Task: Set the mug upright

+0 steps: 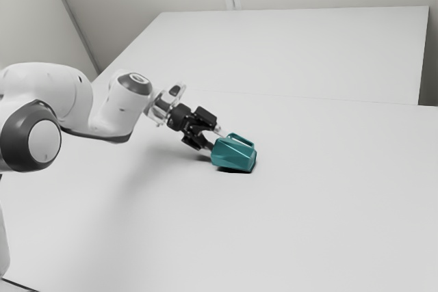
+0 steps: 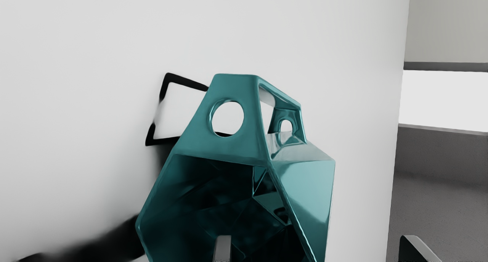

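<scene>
The teal faceted mug [image 1: 234, 154] lies on its side on the table, with its handle on the upper side and its mouth toward my gripper [image 1: 215, 139]. In the wrist view the dark opening of the mug [image 2: 213, 201] faces the camera. My gripper [image 2: 319, 248] stands open there, one fingertip [image 2: 223, 248] overlapping the mouth and the other outside the mug's side wall, apart from it. Whether the first tip is inside the mug I cannot tell. The mug's underside is hidden.
A large white table [image 1: 308, 217] extends around the mug, its far edge toward the back wall. The arm comes in from the exterior view's left, low over the surface. Dark shadows of the mug and hand fall on the tabletop.
</scene>
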`<state>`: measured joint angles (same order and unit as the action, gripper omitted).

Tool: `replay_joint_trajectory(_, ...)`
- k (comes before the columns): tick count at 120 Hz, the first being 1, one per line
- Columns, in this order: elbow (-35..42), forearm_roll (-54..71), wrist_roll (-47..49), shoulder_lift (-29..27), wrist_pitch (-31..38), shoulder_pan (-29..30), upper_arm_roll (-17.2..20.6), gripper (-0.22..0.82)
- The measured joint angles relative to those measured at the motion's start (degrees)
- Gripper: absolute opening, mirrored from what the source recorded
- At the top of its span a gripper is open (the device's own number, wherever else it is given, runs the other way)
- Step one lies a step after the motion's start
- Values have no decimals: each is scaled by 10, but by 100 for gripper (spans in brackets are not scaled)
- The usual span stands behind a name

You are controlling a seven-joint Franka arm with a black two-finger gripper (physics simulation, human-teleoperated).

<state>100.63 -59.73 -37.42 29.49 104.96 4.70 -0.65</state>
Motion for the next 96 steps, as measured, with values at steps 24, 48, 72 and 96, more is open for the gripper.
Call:
replay_joint_trajectory(24,9,-16,-15,0,5,-4,4,18)
replay_joint_trajectory(48,8,-19,-27,-1,7,-5,5,-6)
replay_joint_trajectory(72,8,-18,-35,-8,10,-12,5,-13)
replay_joint_trajectory(96,9,-12,-42,-44,7,-12,5,-15)
